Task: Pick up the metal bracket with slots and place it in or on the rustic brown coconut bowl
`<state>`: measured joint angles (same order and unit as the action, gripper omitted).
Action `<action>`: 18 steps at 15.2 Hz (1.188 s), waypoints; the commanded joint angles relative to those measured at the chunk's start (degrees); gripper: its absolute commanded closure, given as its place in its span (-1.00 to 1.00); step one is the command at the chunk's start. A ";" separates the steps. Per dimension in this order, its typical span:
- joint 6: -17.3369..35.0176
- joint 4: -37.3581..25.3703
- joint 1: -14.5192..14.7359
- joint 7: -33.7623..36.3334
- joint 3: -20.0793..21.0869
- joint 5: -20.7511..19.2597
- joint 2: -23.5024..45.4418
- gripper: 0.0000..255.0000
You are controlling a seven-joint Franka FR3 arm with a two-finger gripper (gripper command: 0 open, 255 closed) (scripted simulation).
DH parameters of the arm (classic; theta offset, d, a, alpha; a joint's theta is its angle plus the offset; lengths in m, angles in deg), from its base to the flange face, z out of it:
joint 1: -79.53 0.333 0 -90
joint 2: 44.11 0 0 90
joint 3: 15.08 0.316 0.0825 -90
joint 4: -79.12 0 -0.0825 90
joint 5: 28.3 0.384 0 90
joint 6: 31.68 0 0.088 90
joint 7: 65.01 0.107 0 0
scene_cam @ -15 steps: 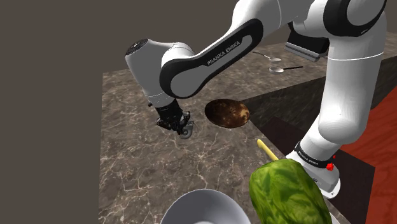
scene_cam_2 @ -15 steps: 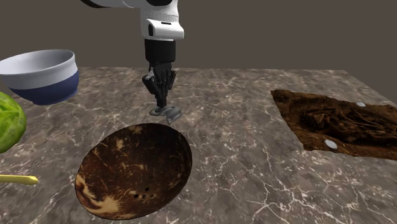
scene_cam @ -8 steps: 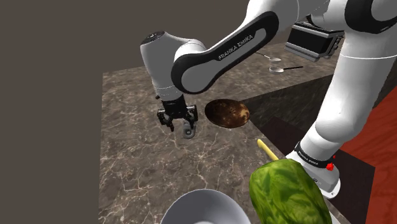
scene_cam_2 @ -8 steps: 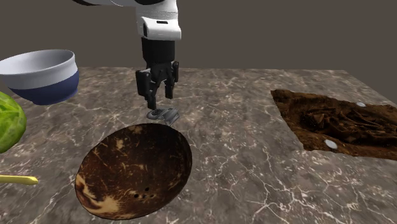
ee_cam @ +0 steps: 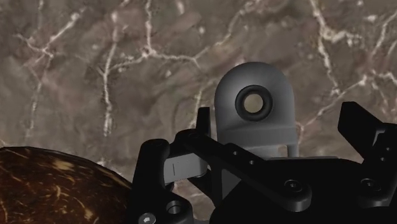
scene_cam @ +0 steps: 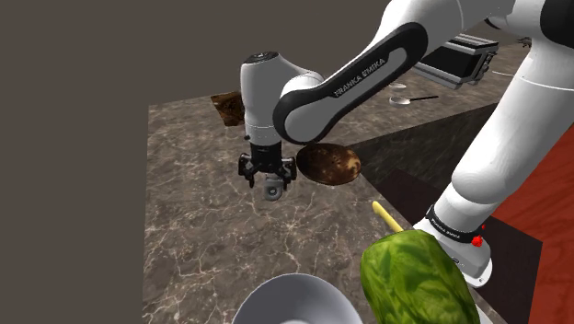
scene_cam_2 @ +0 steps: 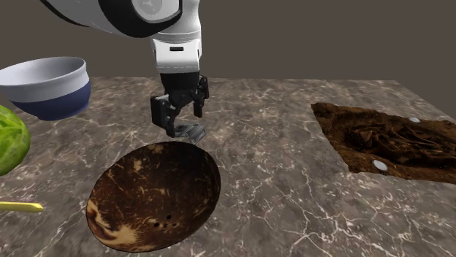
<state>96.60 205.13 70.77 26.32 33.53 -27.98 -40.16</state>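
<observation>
The grey metal bracket (scene_cam_2: 188, 132) lies on the marble counter (scene_cam_2: 278, 190), just past the far rim of the brown coconut bowl (scene_cam_2: 153, 193); whether it touches the rim I cannot tell. My gripper (scene_cam_2: 179, 115) hangs open right above the bracket, with its black fingers (scene_cam_2: 158, 113) spread and touching nothing. In the shoulder view the bracket (scene_cam: 272, 190) sits under the gripper (scene_cam: 268, 175), to the left of the bowl (scene_cam: 328, 164). The wrist view has the bracket (ee_cam: 256, 105) with its round hole lying flat between the open fingers (ee_cam: 366, 137), and the bowl's edge (ee_cam: 51, 188) beside it.
A white and blue bowl (scene_cam_2: 47, 87), a green leafy head (scene_cam_2: 10, 139) and a yellow stick (scene_cam_2: 20, 206) stand at the second exterior view's left. A brown recessed basin (scene_cam_2: 387, 139) lies on that view's right. A dark appliance (scene_cam: 455, 60) and spoons (scene_cam: 400, 92) sit behind the arm.
The gripper went from shut on the bracket to open. The bracket dropped onto the counter beside the bowl's rim. The hand turned and shifted toward the bowl.
</observation>
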 commanded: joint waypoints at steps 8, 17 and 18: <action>1.32 0.66 0.18 0.64 -0.08 -0.81 0.86 -1.00; 1.35 0.57 0.23 0.77 -0.09 -0.98 1.04 1.00; 1.30 0.47 0.27 0.87 -0.08 -1.06 1.12 1.00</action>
<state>97.91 205.53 71.00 27.11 33.45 -28.95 -39.27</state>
